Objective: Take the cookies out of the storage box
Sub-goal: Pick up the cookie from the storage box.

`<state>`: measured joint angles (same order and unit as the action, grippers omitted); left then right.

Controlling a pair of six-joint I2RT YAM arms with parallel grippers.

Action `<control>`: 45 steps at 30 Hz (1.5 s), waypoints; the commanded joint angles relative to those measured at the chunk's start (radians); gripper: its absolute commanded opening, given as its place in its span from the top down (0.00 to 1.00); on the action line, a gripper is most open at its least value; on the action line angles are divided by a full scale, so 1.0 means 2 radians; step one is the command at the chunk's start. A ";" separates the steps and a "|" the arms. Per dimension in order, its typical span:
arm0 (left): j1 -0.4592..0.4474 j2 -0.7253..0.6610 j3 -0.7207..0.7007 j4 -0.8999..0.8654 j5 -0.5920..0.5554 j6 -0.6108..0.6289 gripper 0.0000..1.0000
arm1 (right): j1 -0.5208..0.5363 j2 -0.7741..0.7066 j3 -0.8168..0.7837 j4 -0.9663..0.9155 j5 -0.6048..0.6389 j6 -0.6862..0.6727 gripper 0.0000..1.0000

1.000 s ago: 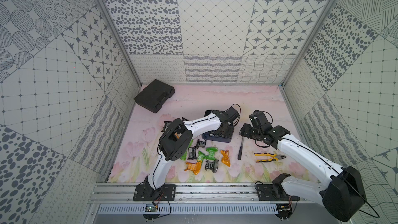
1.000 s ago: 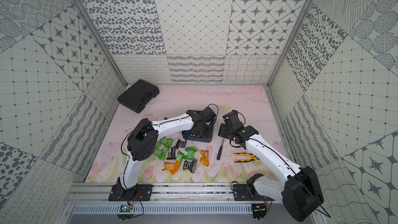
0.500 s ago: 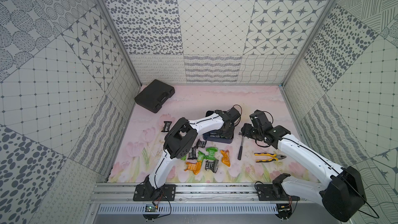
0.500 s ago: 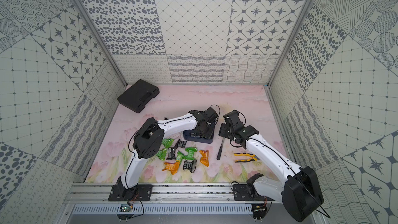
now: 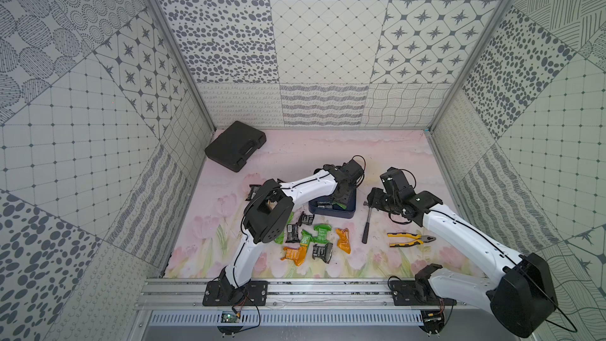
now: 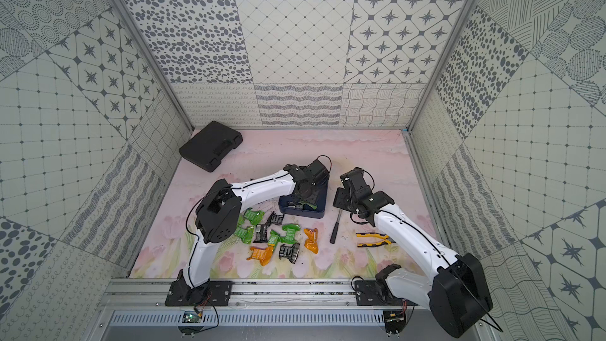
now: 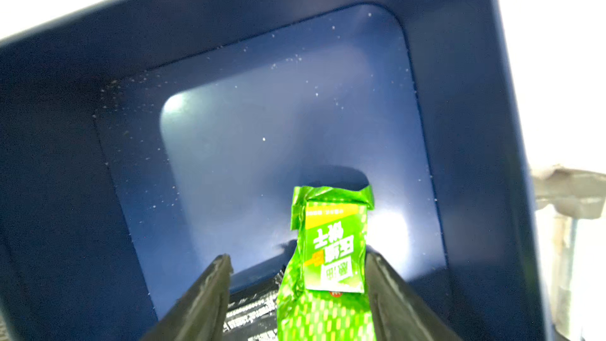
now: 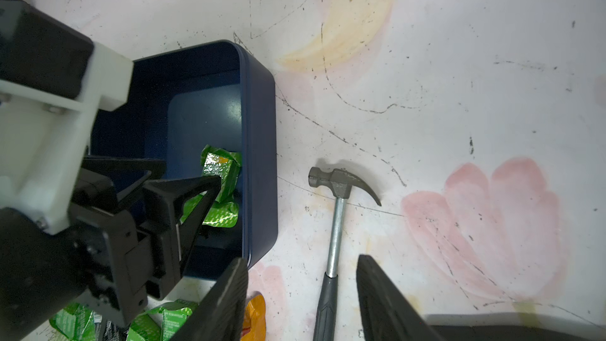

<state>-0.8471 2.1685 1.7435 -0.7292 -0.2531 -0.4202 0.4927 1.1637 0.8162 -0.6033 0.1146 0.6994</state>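
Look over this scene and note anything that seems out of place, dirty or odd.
Pale specks like crumbs dot the storage box floor. A hammer and yellow-handled pliers lie on the mat near the cookies, odd company for snacks. The mat is scuffed with dark scratches.

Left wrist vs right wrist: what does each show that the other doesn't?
Left wrist only: a black cookie packet lying beside the green cookie packet, and crumbs on the box floor.
Right wrist only: loose cookies on the mat, and the right fingers, open and empty.
Both: the navy storage box, the green cookie packet inside it, and the open left fingers straddling that packet.
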 commanded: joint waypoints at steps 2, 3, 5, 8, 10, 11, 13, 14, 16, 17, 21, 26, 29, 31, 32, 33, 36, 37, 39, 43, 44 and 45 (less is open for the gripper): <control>0.000 0.001 0.001 -0.006 0.027 -0.016 0.26 | -0.002 -0.003 0.004 0.003 -0.002 0.000 0.43; 0.000 0.004 0.002 -0.004 0.036 -0.016 0.26 | -0.002 -0.003 0.004 0.003 -0.003 0.000 0.43; 0.000 0.016 0.004 0.000 0.052 -0.015 0.25 | -0.002 -0.003 0.004 0.002 -0.003 0.000 0.43; 0.001 0.036 0.015 -0.009 0.054 -0.016 0.27 | -0.002 -0.003 0.004 0.003 -0.002 -0.001 0.43; 0.001 0.040 0.016 -0.006 0.052 -0.016 0.31 | -0.002 -0.003 0.006 0.003 -0.002 -0.002 0.43; 0.001 0.042 0.015 -0.004 0.049 -0.015 0.34 | -0.003 -0.003 0.006 0.003 -0.002 -0.002 0.43; 0.002 0.044 0.018 -0.002 0.044 -0.014 0.41 | -0.003 -0.002 0.007 0.003 -0.002 -0.003 0.43; 0.003 0.046 0.019 -0.002 0.042 -0.013 0.44 | -0.002 -0.002 0.007 0.003 -0.002 -0.003 0.43; 0.004 0.047 0.020 -0.002 0.039 -0.014 0.50 | -0.003 -0.001 0.007 0.002 -0.002 -0.002 0.43; 0.005 0.048 0.021 -0.002 0.037 -0.013 0.54 | -0.002 -0.001 0.008 0.003 -0.001 -0.002 0.43; 0.007 0.040 0.018 0.000 0.026 -0.013 0.65 | -0.003 -0.001 0.008 0.003 0.000 -0.002 0.43; 0.007 0.019 0.016 0.003 0.006 -0.010 0.69 | -0.002 0.000 0.010 0.003 -0.001 -0.002 0.43; 0.007 -0.007 0.006 0.010 -0.006 -0.011 0.71 | -0.002 0.000 0.012 0.003 -0.001 -0.002 0.43; 0.008 -0.027 -0.005 0.013 -0.015 -0.013 0.72 | -0.003 0.002 0.014 0.003 -0.002 -0.002 0.43; 0.007 -0.040 -0.012 0.014 -0.018 -0.015 0.72 | -0.003 0.002 0.014 0.003 -0.002 -0.002 0.43; 0.008 -0.051 -0.019 0.014 -0.020 -0.019 0.73 | -0.002 0.002 0.014 0.003 -0.002 -0.003 0.43; 0.013 -0.089 -0.053 0.015 -0.024 -0.037 0.73 | -0.003 0.003 0.015 0.003 -0.004 -0.003 0.43; 0.018 -0.104 -0.067 0.016 -0.022 -0.045 0.73 | -0.003 0.003 0.016 0.003 -0.005 -0.003 0.43; 0.029 -0.132 -0.098 0.019 -0.017 -0.060 0.73 | -0.003 0.004 0.015 0.003 -0.007 -0.003 0.43; 0.060 -0.180 -0.156 0.024 -0.013 -0.079 0.73 | -0.002 0.008 0.015 0.003 -0.013 -0.004 0.44; 0.070 -0.191 -0.169 0.026 -0.011 -0.081 0.73 | -0.002 0.009 0.015 0.003 -0.014 -0.004 0.44; 0.079 -0.199 -0.178 0.027 -0.010 -0.083 0.73 | -0.003 0.009 0.014 0.003 -0.015 -0.005 0.44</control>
<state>-0.7498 1.8538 1.4727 -0.6868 -0.2508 -0.5163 0.4911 1.1687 0.8192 -0.6033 0.0963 0.6991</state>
